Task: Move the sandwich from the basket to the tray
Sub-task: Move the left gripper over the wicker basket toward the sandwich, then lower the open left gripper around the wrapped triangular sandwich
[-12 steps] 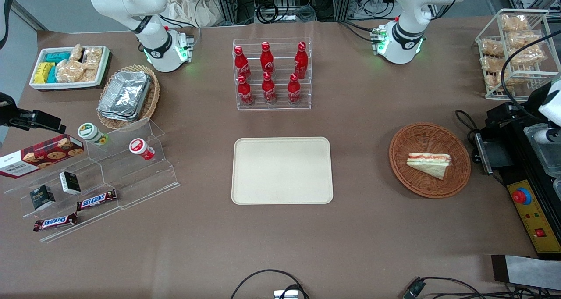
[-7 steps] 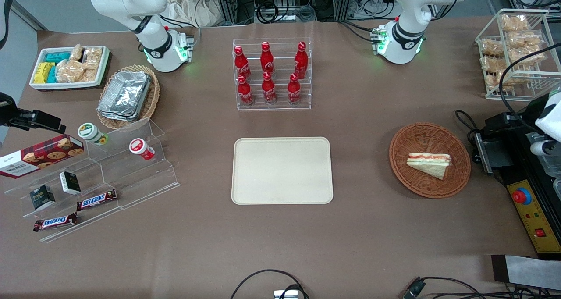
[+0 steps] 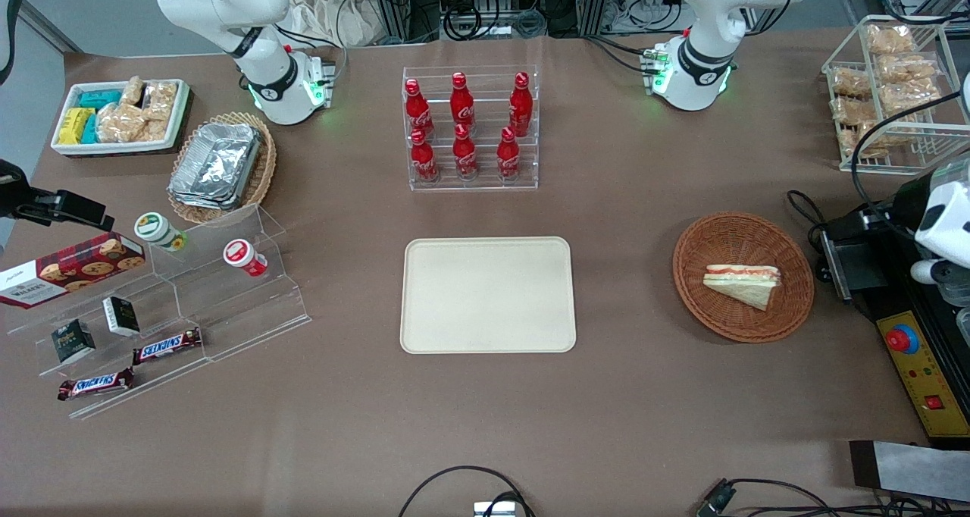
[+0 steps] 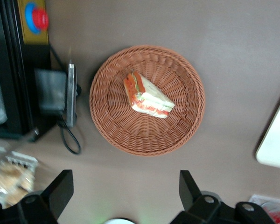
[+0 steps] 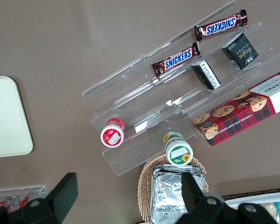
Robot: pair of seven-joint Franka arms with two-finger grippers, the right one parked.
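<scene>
The sandwich [image 3: 743,285] [image 4: 147,95] lies flat in the basket [image 3: 743,276] [image 4: 147,100], filling edge showing. The basket sits on the bench [image 3: 485,418] toward the working arm's end, well apart from the bare tray [image 3: 487,294]. The tool [image 4: 123,193] hovers above the basket's edge, apparently high up, fingers [image 4: 59,189] spread wide, holding nothing.

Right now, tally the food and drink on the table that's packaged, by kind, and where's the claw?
Cola bottles: 6
Snickers bars: 2
Yogurt cups: 2
Cookie box: 1
Total: over 13, with the two small dark boxes and the wrapped bread
Claw: open, above the table beside the basket.
</scene>
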